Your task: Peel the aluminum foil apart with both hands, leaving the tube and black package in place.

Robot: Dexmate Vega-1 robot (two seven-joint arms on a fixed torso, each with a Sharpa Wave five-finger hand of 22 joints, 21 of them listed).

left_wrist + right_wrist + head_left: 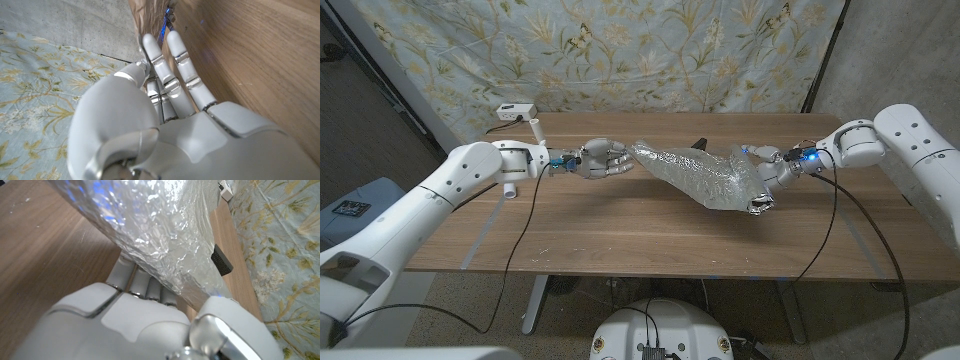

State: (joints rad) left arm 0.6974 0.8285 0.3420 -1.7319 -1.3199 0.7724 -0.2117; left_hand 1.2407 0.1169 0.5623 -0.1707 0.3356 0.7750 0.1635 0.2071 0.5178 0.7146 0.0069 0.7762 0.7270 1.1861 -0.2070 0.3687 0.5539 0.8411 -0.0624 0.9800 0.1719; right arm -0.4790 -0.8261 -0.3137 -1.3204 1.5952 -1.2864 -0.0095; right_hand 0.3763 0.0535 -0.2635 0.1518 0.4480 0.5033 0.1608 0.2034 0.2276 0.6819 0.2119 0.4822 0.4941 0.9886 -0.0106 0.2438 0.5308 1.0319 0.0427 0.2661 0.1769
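Left hand (pixel 603 160) grips the left end of the foil (pixel 705 173), fingers (pixel 172 75) closed around that end in the head view, and the right hand (pixel 767 183) holds the foil's right end, with the sheet draped over its fingers (pixel 131 277) in the right wrist view. The foil stretches crinkled between the two hands across the middle of the wooden table (pixel 620 235), with the black package (pixel 221 263) just behind it by the far edge. A white tube (pixel 536 129) stands further out near the table's far left corner, beside a small white box (pixel 515 111), with a floral cloth (pixel 620 50) hanging behind the table.
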